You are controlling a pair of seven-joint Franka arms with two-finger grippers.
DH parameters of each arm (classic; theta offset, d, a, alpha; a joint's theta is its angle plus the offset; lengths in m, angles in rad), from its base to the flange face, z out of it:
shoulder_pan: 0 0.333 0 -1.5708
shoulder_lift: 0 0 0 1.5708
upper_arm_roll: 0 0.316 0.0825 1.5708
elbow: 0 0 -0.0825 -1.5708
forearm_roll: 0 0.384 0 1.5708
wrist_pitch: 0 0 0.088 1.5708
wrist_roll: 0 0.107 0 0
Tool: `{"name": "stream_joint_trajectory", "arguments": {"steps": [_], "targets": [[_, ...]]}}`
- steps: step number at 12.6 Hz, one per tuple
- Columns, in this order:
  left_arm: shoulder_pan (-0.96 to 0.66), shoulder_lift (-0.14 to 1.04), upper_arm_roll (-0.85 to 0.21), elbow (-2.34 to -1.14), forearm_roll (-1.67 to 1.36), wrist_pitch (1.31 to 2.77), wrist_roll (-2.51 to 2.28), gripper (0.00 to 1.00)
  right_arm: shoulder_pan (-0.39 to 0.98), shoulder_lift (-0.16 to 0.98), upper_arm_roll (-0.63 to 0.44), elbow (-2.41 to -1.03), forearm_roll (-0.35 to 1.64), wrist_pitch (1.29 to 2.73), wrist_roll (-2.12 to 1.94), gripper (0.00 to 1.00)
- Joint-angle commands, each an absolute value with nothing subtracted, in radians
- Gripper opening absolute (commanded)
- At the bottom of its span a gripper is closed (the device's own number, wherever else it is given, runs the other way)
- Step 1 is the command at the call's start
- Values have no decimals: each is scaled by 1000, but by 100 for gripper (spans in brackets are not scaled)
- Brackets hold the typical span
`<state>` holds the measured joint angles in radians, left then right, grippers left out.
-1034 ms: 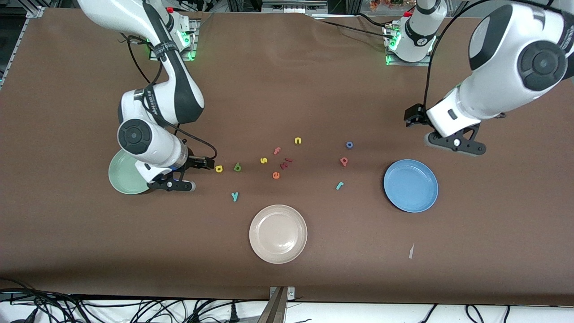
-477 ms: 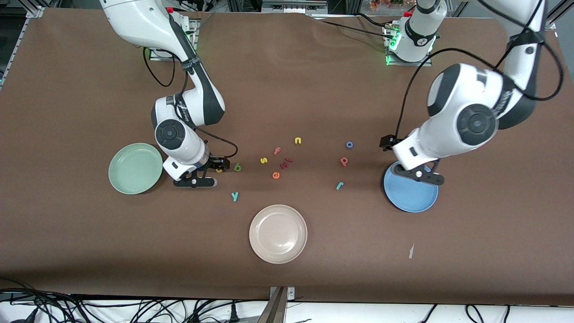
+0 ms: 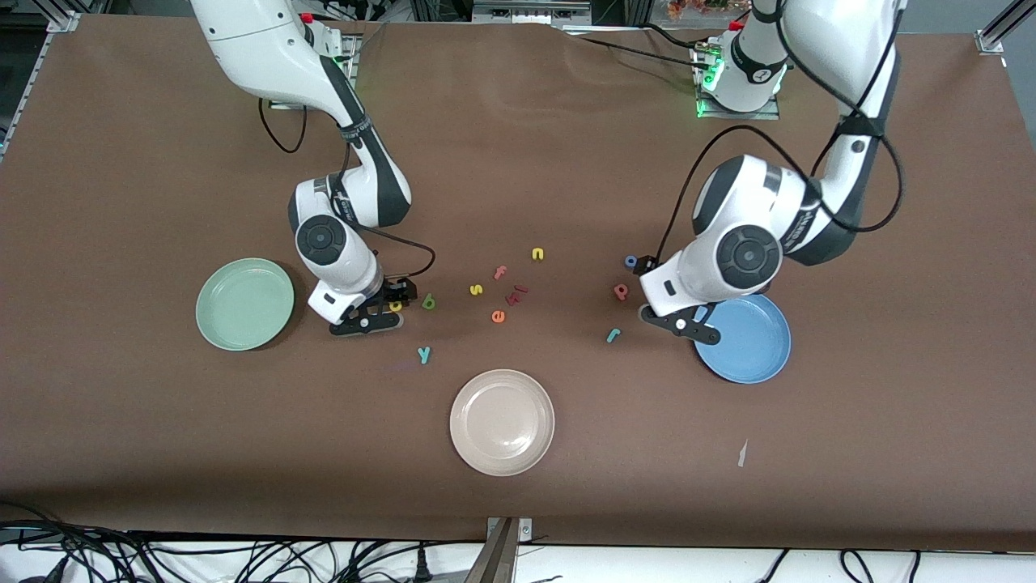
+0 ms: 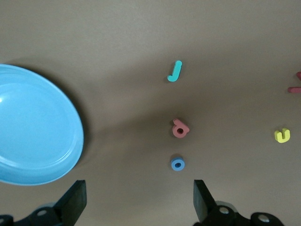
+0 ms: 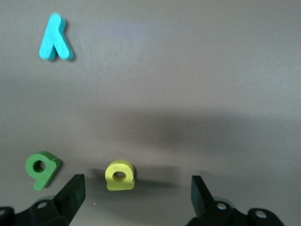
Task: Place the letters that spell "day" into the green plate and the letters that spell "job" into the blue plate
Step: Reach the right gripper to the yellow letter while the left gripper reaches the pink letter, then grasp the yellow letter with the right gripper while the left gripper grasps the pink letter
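Observation:
The yellow "a" (image 3: 395, 306) (image 5: 120, 175), green "d" (image 3: 429, 303) (image 5: 42, 168) and teal "y" (image 3: 423, 354) (image 5: 55, 38) lie on the table beside the green plate (image 3: 244, 304). My right gripper (image 3: 366, 324) (image 5: 136, 197) hangs open just over the "a", holding nothing. The blue "o" (image 3: 630, 261) (image 4: 178, 164), pinkish-red "b" (image 3: 621, 291) (image 4: 180, 128) and teal "j" (image 3: 613, 334) (image 4: 175, 71) lie beside the blue plate (image 3: 749, 340) (image 4: 33, 127). My left gripper (image 3: 680, 324) (image 4: 138, 205) is open and empty over the plate's rim, close to these letters.
A beige plate (image 3: 502, 421) sits nearer the front camera, mid-table. Between the two letter groups lie a yellow "s" (image 3: 476, 289), pink "f" (image 3: 500, 272), yellow "n" (image 3: 537, 254) (image 4: 282, 135), orange "e" (image 3: 498, 317) and small red pieces (image 3: 516, 295).
The right gripper moved off the green plate to the "a". The left gripper swung in over the blue plate toward the "b" and "j". Both stayed open.

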<state>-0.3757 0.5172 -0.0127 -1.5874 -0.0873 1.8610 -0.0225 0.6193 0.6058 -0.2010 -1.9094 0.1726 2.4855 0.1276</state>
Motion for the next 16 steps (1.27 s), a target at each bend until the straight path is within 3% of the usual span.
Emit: {"name": "stream_joint_trajectory", "arguments": {"steps": [1, 4, 7, 9, 10, 12, 13, 16], "targets": [[-385, 518, -6, -1626, -147, 1938, -23, 100, 630, 598, -198, -1922, 178, 2505, 103, 97], [-393, 515, -34, -1776, -201, 2152, -26, 100, 632, 603, -198, -1916, 178, 2510, 84, 83], [-429, 554, -35, -1818, -196, 2261, -41, 100, 632, 604, -199, -1913, 175, 2511, 71, 59], [-465, 586, -35, -1838, -192, 2334, -75, 100, 632, 610, -198, -1911, 175, 2529, 71, 50], [-480, 592, -34, -1864, -186, 2368, -92, 100, 632, 617, -199, -1911, 175, 2539, 71, 39], [-486, 598, -32, -1897, -151, 2419, -94, 99, 632, 618, -199, -1910, 173, 2542, 68, 7], [-486, 598, -34, -1898, -120, 2419, -94, 98, 634, 618, -199, -1910, 173, 2543, 60, 0], [-486, 601, -34, -1898, -82, 2419, -94, 84, 626, 611, -202, -1884, 175, 2528, 51, 0]]}}
